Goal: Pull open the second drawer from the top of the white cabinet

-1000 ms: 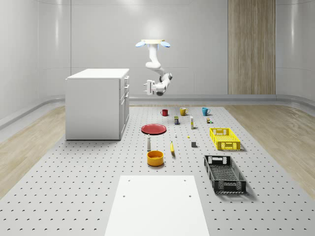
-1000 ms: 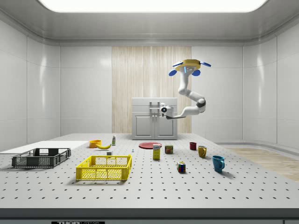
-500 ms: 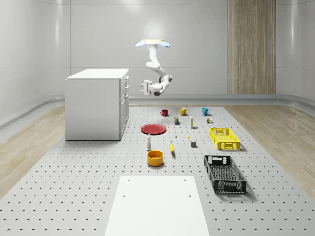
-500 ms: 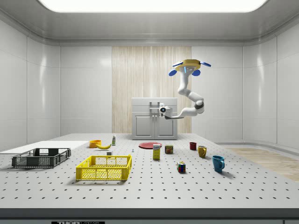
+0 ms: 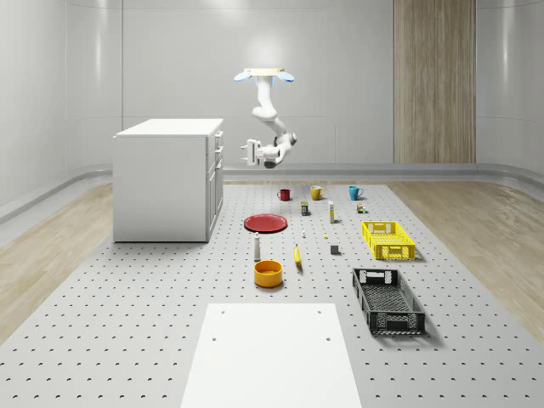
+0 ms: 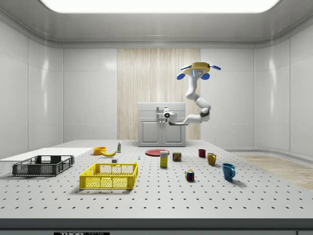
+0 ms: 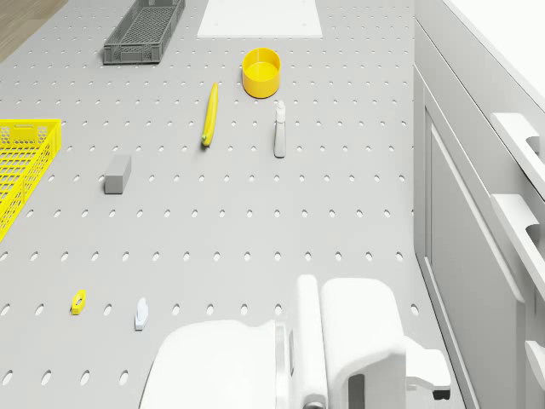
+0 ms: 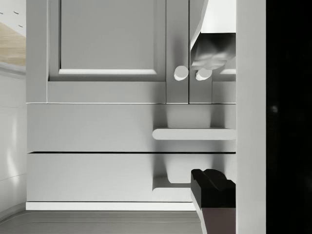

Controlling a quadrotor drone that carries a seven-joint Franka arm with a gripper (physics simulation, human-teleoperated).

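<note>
I see the drone (image 5: 264, 76) hovering at the white cabinet's (image 5: 161, 183) two o'clock in the whole-scene view; the gripper (image 5: 249, 150) is near the drawer fronts; the wrist view gives the closed second drawer (image 8: 97, 127) and its handle (image 8: 192, 134), fingers (image 8: 212, 190) wide apart; two crates, yellow (image 5: 388, 240) and black (image 5: 388, 300); three mugs (image 5: 316, 193).

open air between end effector (image 5: 250, 150) and white cabinet (image 5: 166, 183), seemingly unobstructed
</note>
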